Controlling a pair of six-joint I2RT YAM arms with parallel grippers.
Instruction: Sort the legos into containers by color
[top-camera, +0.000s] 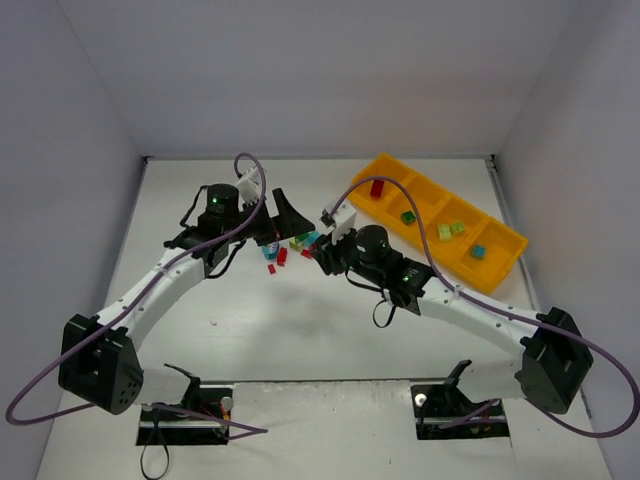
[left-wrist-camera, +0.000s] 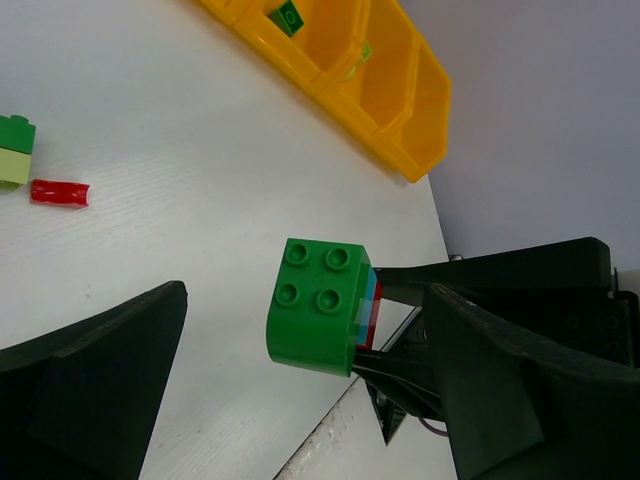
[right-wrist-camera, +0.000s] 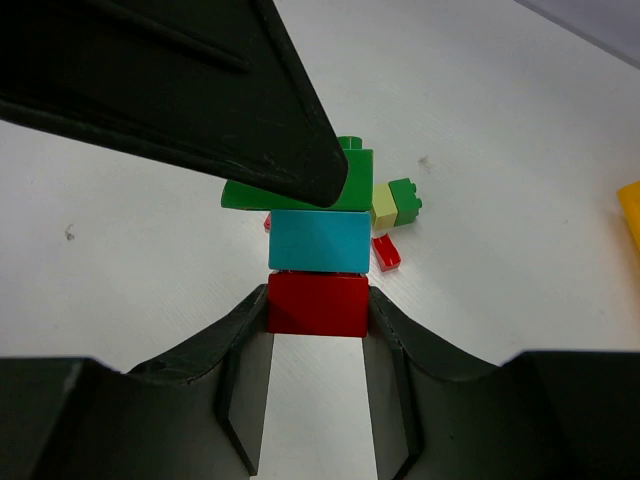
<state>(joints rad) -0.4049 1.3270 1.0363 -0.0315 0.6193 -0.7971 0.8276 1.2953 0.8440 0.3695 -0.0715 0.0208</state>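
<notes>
Sorting is partly done. The orange-yellow tray (top-camera: 460, 203) lies slantwise toward the far right corner of the counter (top-camera: 300, 330). Each of its four compartments already holds one colour: a red brick (top-camera: 377, 188) in the farthest, then a dark green one (top-camera: 407, 216), two pale yellow-green ones (top-camera: 451, 229), and a teal one (top-camera: 478, 252) in the nearest. What is left sits near the middle of the counter, toward its far edge. There are a few loose bricks (top-camera: 277, 258), among them a small red piece (right-wrist-camera: 386, 253) and a green brick snapped onto a pale yellow-green one (right-wrist-camera: 395, 203). There is also a three-brick stack (right-wrist-camera: 318, 245) held between the two arms. The right gripper (right-wrist-camera: 318, 305) pinches the stack's red bottom brick between its fingers, with teal in the middle and a green top brick (left-wrist-camera: 315, 305). The left gripper (left-wrist-camera: 306, 290) has its fingers spread wide on either side of that green top brick, a gap showing on both sides in the left wrist view. By my reading, the stack has to be pulled apart before its three bricks can go to their compartments.
</notes>
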